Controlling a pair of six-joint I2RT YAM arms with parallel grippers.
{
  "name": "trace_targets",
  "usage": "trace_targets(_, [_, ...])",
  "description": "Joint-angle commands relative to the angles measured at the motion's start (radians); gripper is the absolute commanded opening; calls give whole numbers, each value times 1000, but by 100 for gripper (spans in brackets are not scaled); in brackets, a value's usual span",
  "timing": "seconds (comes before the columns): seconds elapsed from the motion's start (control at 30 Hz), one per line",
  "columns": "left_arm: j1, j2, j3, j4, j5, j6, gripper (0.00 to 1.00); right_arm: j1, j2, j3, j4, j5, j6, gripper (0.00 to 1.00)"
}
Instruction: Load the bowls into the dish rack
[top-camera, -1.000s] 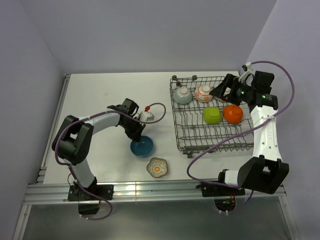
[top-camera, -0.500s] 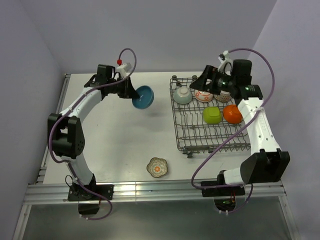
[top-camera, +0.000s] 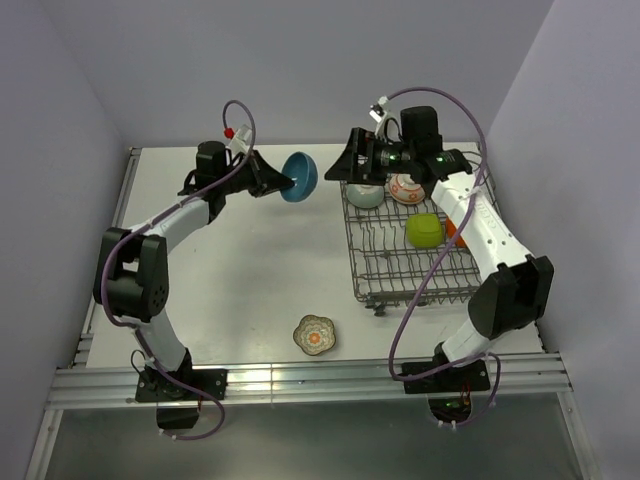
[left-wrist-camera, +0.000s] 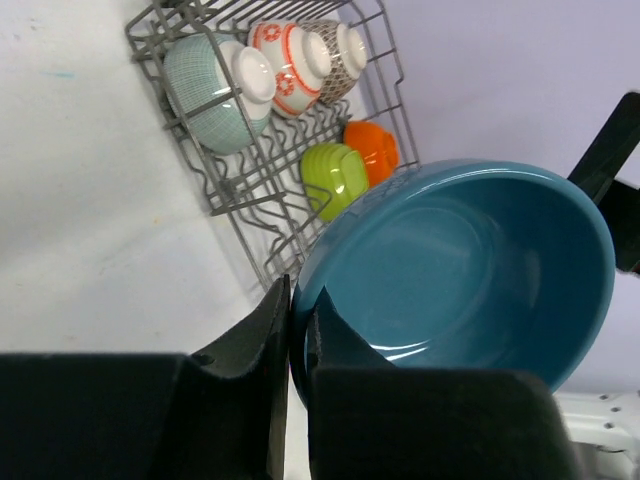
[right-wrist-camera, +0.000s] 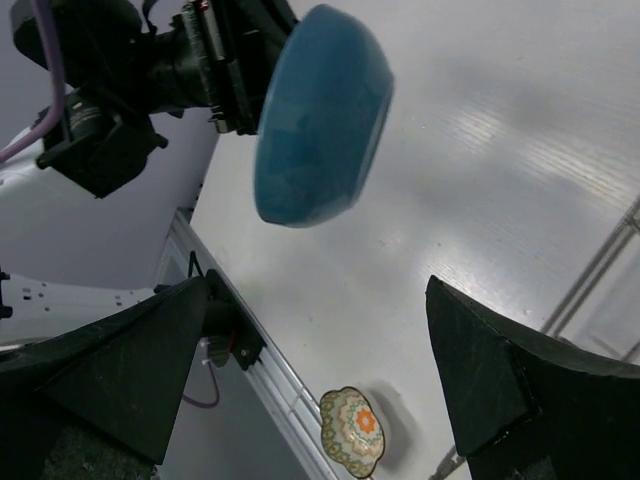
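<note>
Deep blue bowl (top-camera: 300, 176): rim-gripped by left end effector (top-camera: 272, 181), apparently offered to splayed, empty right end effector (top-camera: 347, 168) at 3 o'clock.

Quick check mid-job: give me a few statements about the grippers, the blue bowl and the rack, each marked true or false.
1. The left gripper holds the blue bowl off the table. True.
2. The right gripper is shut on a bowl. False: it is open and holds nothing.
3. The floral bowl sits in the rack. False: it lies on the table.
4. A green bowl and an orange bowl sit side by side in the rack. True.
</note>
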Motion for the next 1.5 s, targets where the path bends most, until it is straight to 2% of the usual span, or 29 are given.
trace_targets(0.0, [-4, -48, -8, 220, 5, -175, 0, 49, 21, 85, 55, 17, 26, 97])
trace_targets(0.33, [-15, -54, -101, 327, -9, -252, 0, 118, 149, 152, 63, 37, 98, 97])
trace_targets(0.43, [-20, -59, -106, 318, -15, -246, 0, 138, 157, 161, 69, 40, 98, 92])
trace_targets(0.53, [-23, -66, -108, 315, -26, -243, 0, 147, 161, 165, 72, 46, 101, 80])
trace_targets(0.7, [-29, -66, -106, 297, -34, -232, 0, 149, 167, 149, 86, 32, 118, 69])
trace_targets(0.8, [-36, -66, -111, 292, -35, -225, 0, 149, 170, 151, 92, 28, 120, 56])
trace_targets(0.9, [-44, -68, -112, 272, -40, -209, 0, 149, 172, 152, 90, 34, 115, 37])
trace_targets(0.93, [-47, -68, -114, 265, -41, -205, 0, 150, 169, 151, 87, 38, 109, 25])
trace_targets(1.03, [-47, -68, -106, 235, -41, -191, 1, 147, 163, 151, 79, 52, 91, 0])
trace_targets(1.23, [-47, -62, -85, 183, -41, -154, 18, 123, 132, 134, 75, 60, 57, 0])
trace_targets(1.27, [-47, -60, -83, 174, -38, -152, 24, 115, 121, 126, 75, 63, 49, 0])
trace_targets(1.47, [-47, -54, -75, 154, -32, -142, 42, 92, 77, 97, 70, 81, 23, 0])
